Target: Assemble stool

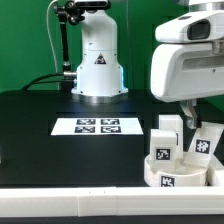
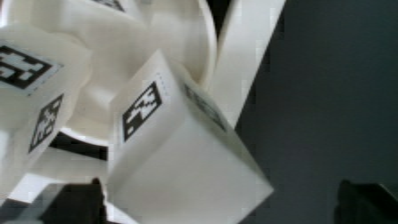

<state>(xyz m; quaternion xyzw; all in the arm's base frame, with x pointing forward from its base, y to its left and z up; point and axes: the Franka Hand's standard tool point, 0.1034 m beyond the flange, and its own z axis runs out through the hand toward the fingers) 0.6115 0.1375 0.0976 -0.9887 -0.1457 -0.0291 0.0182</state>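
Big and close in the exterior view, the white arm housing [image 1: 190,60] fills the upper corner on that view's right, and below it the gripper [image 1: 187,112] drops down over the cluster of stool parts. Its jaws stand spread wide, though not fully, and nothing sits between them as far as I can make out; in the wrist view the dark fingertips [image 2: 61,200] flank the nearest leg [image 2: 178,150] without clearly touching it, so I call the hand empty, poised for a grasp. That leg, a blocky white piece with a black-and-white marker on its face, looms right under the wrist camera, tilted, with the curved rim of the seat [image 2: 143,40] behind it. Moving outward in the exterior view, the round seat [image 1: 170,172] lies near the table's front edge, with at least three legs standing or leaning in and around it; whether any is actually screwed in I cannot tell, though they look merely propped. Farther out, the marker board [image 1: 98,127] lies flat on the black table [image 1: 40,140], well apart from the parts. My read: assembly has barely started, and every leg probably remains to be fitted.
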